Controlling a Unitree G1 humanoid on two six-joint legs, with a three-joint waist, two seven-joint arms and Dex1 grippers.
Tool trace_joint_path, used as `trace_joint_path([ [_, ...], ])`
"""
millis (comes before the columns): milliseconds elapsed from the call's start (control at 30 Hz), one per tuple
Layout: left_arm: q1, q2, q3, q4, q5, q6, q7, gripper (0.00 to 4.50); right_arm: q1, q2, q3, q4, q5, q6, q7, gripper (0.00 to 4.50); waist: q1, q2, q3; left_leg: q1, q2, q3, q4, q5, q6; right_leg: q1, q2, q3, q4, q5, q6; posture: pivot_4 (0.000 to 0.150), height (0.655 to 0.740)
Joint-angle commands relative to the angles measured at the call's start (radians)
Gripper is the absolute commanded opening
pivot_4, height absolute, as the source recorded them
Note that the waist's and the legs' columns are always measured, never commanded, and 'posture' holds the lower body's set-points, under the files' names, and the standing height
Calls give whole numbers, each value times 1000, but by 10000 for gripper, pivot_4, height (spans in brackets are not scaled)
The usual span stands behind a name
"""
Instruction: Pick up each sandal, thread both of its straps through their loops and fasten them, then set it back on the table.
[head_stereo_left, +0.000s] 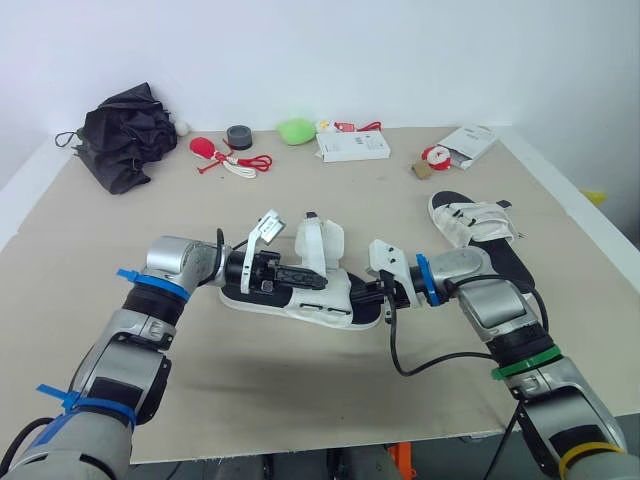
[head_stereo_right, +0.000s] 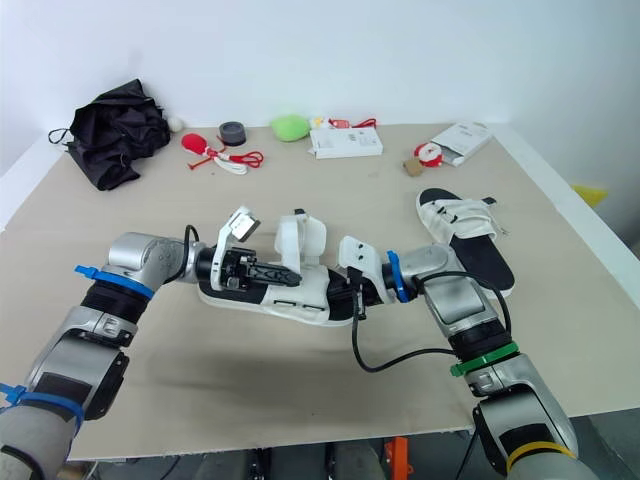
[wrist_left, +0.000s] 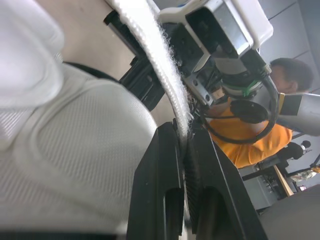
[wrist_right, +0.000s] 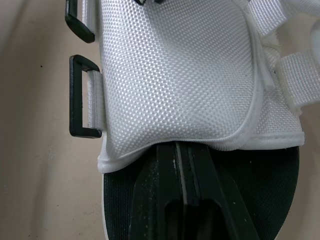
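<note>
Before a plain white wall (head_stereo_left: 400, 50) stands a tan table (head_stereo_left: 90, 235).

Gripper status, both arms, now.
Left gripper: shut on the white strap.
Right gripper: shut on the sandal, fingertips tucked under its white upper.

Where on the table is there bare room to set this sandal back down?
Widest bare patch: the table between the black umbrella and the held sandal. Also bare: the middle, between the white box and that sandal. Crowded: the far edge, and beside the second sandal.
</note>
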Motion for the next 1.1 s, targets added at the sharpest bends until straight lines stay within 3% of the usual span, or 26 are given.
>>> trace_joint_path([
  [33, 8, 23, -22, -40, 30, -34, -44, 406, 29, -18, 41, 39, -47, 33, -18, 0, 1, 0, 0, 0, 0, 0, 0, 0, 0, 0, 0, 0, 0, 0, 0, 1500, 7400],
  [333, 10, 27, -54, -125, 40, -29, -81, 406, 23, -13, 43, 53, -48, 25, -17, 0, 1, 0, 0, 0, 0, 0, 0, 0, 0, 0, 0, 0, 0, 0, 0, 1500, 7400],
  [633, 70, 71, -127, -175, 157, -184, -89, 406, 21, -6, 43, 59, -47, 23, -20, 0, 1, 0, 0, 0, 0, 0, 0, 0, 0, 0, 0, 1, 0, 0, 0, 1500, 7400],
  [933, 92, 35, -107, -192, 202, -292, -18, 406, 17, -1, 45, 66, -47, 19, -22, 0, 2, 1, -1, 2, 0, 0, 1, 1, 1, 2, -2, 1, 0, 1, 1, 1500, 7400],
  [1100, 65, -5, -35, -171, 166, -252, 35, 16828, 12, 0, 46, 74, -47, 14, -22, 0, 2, 1, -1, 2, 0, 0, 2, 2, 2, 3, -3, 0, 0, 1, 2, 1500, 7400],
])
